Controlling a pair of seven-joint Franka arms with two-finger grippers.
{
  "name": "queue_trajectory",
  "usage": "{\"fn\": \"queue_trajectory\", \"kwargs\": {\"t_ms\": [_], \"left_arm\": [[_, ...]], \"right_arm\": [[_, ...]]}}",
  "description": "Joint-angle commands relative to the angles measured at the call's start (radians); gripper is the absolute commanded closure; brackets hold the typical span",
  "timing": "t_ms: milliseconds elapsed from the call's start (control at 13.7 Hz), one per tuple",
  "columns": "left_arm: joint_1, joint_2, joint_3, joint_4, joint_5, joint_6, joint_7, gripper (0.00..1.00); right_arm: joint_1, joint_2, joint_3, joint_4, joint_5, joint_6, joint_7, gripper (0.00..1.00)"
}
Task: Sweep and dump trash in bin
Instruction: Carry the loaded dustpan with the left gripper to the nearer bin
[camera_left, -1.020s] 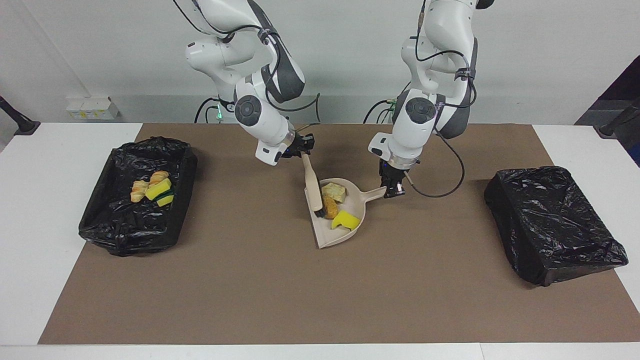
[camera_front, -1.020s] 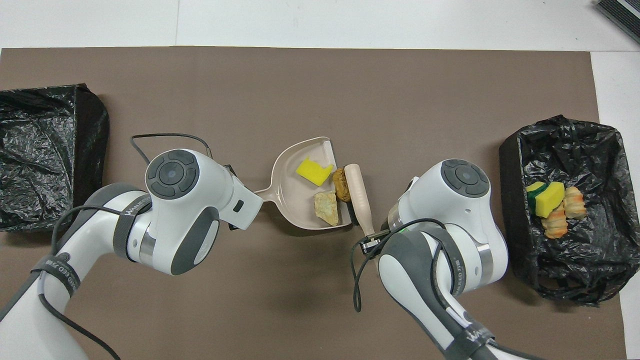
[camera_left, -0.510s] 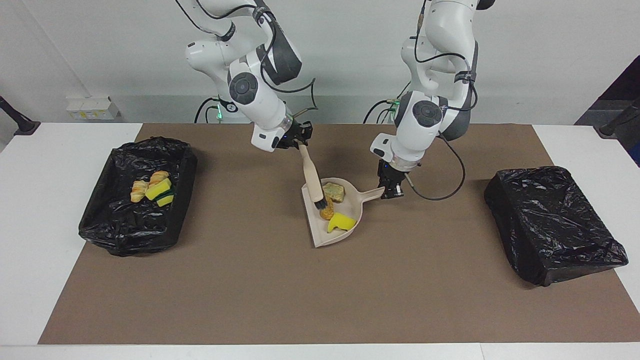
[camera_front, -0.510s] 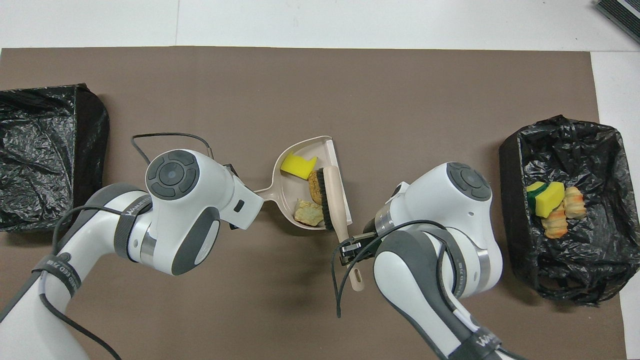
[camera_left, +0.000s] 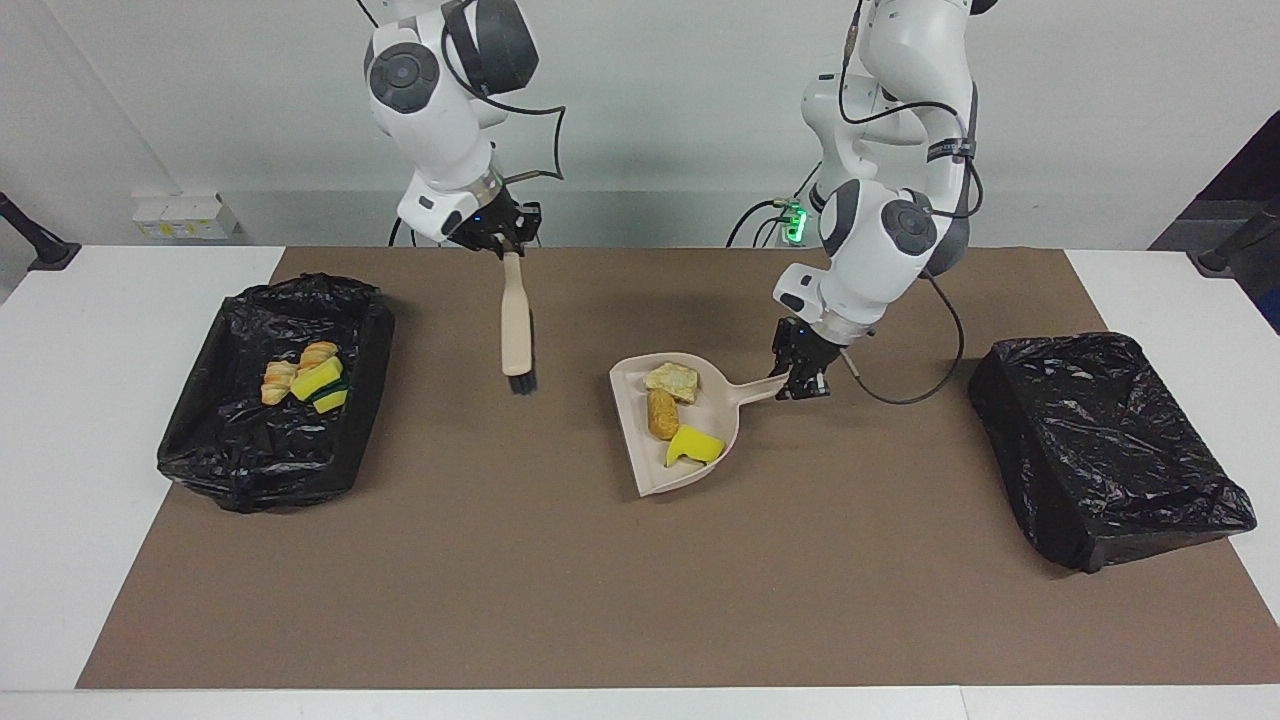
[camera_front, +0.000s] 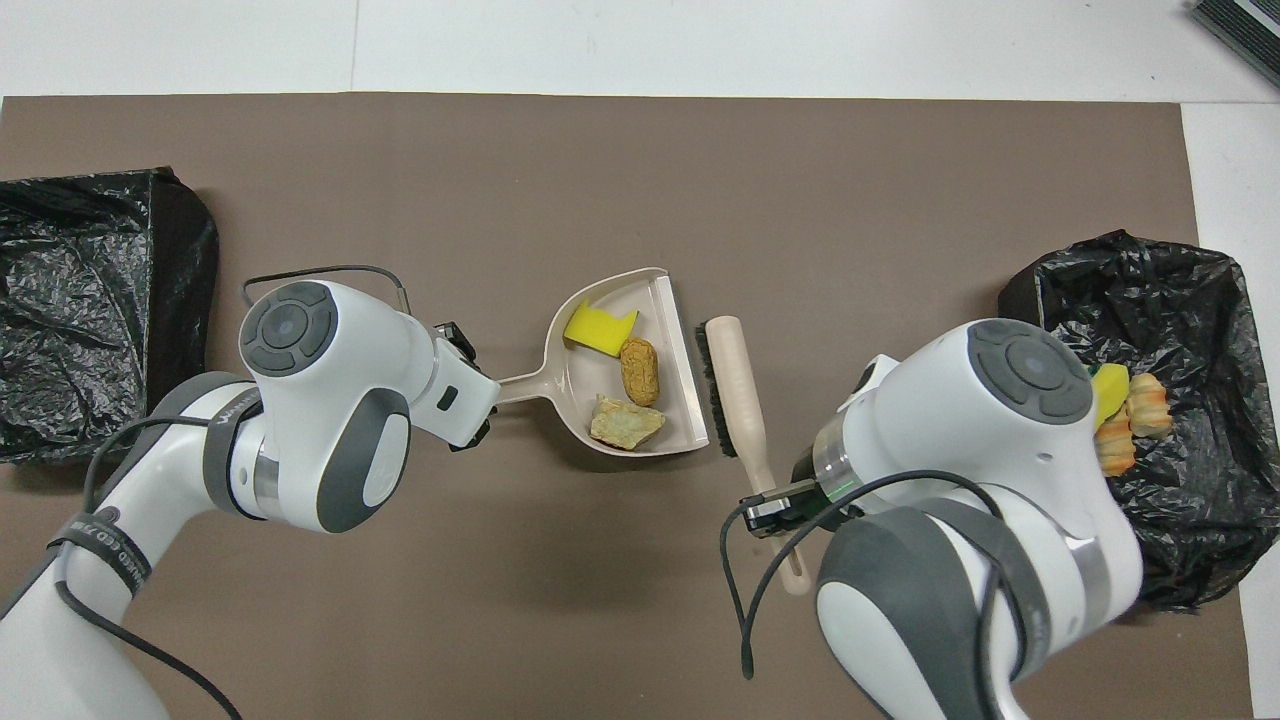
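Note:
A beige dustpan (camera_left: 722, 408) (camera_front: 585, 385) sits mid-mat, and my left gripper (camera_left: 800, 378) is shut on its handle. Three pieces of trash lie in it: a pale crumbly lump (camera_left: 671, 379) (camera_front: 625, 422), a bread roll (camera_left: 661, 412) (camera_front: 640, 370) and a yellow sponge chunk (camera_left: 693, 445) (camera_front: 598, 326). My right gripper (camera_left: 508, 250) (camera_front: 770, 500) is shut on the handle of the brush (camera_left: 516, 330) (camera_front: 735, 390). The brush hangs bristles down above the mat, beside the dustpan's open mouth. The bin (camera_left: 250, 470) (camera_front: 1180, 300), lined in black, stands at the right arm's end and holds more trash (camera_left: 305, 380) (camera_front: 1125, 420).
A second black-bagged bin (camera_left: 1105, 445) (camera_front: 90, 300) stands at the left arm's end of the table. A brown mat (camera_left: 600, 600) covers the middle of the white table.
My right gripper has lifted the brush out of the dustpan and swung it up toward the right arm's end. The three pieces stayed in the pan, which shifted slightly with my left gripper.

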Motion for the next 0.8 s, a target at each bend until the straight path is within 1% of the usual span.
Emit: {"fn": "queue_trajectory", "kwargs": {"t_ms": [0, 146, 291, 364, 510, 583, 729], "left_arm": [[0.067, -0.026, -0.002, 0.088, -0.023, -0.158, 0.087, 1.00], [0.125, -0.031, -0.002, 0.116, -0.017, -0.195, 0.127, 1.00], [0.183, -0.025, 0.000, 0.179, -0.006, -0.279, 0.176, 1.00], [0.209, -0.022, 0.003, 0.210, -0.003, -0.321, 0.206, 1.00], [0.278, -0.019, 0.004, 0.234, 0.021, -0.347, 0.254, 1.00], [0.307, -0.017, 0.004, 0.254, 0.047, -0.361, 0.289, 1.00], [0.399, -0.003, 0.004, 0.296, 0.072, -0.405, 0.383, 1.00]], "right_arm": [[-0.080, -0.034, 0.013, -0.032, -0.029, -0.032, -0.011, 1.00], [-0.083, -0.057, 0.016, -0.065, -0.032, -0.034, -0.002, 1.00], [-0.065, -0.062, 0.025, -0.069, -0.029, -0.027, 0.041, 1.00], [-0.021, -0.053, 0.025, -0.074, -0.015, -0.017, 0.105, 1.00], [0.090, -0.021, 0.027, -0.080, -0.009, 0.037, 0.219, 1.00], [0.146, 0.004, 0.025, -0.079, 0.026, 0.072, 0.287, 1.00], [0.214, 0.050, 0.027, -0.079, 0.103, 0.153, 0.346, 1.00]]}}
